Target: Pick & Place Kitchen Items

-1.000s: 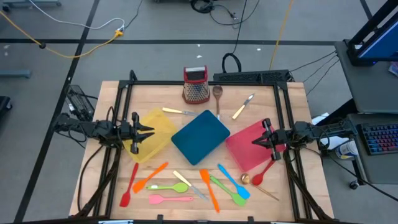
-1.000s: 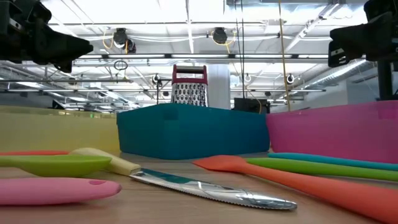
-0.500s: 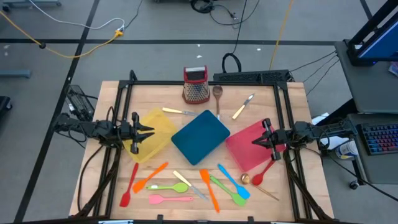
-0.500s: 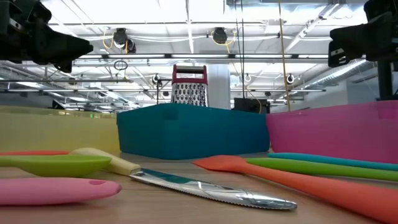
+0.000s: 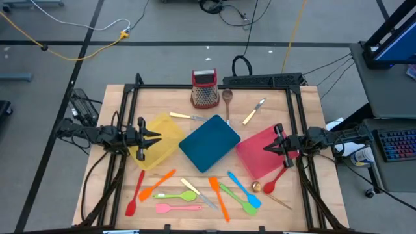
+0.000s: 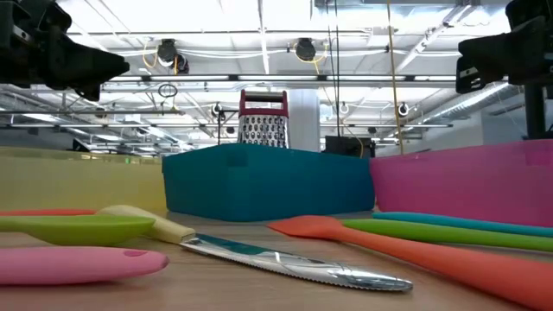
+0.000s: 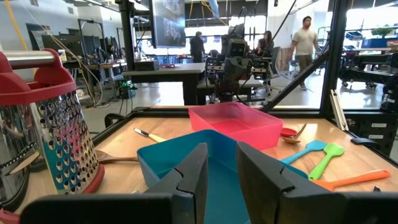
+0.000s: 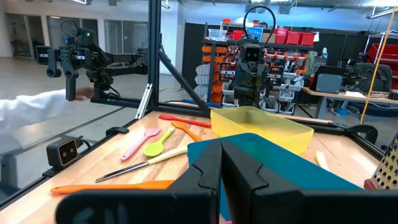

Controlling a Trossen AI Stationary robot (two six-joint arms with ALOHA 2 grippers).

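Several kitchen items lie flat on the near half of the table: an orange spatula (image 5: 157, 184), a red spatula (image 5: 135, 195), a green spoon (image 5: 177, 195), a pink spatula (image 5: 177, 208), a pale-handled knife (image 5: 198, 193), and blue (image 5: 244, 188) and green (image 5: 237, 198) spatulas. A wooden spoon (image 5: 227, 101) and two cutlery pieces (image 5: 255, 110) lie at the far side. My left gripper (image 5: 158, 136) hovers level over the yellow tray (image 5: 166, 146), open, with nothing between its fingers (image 7: 222, 165). My right gripper (image 5: 265, 148) hovers over the red tray (image 5: 257, 159), shut and empty (image 8: 221, 158).
A teal tray (image 5: 209, 143) sits mid-table between the yellow and red trays. A red-topped metal grater (image 5: 204, 89) stands at the far edge. A black frame (image 5: 214, 86) borders the table. People stand in the room beyond.
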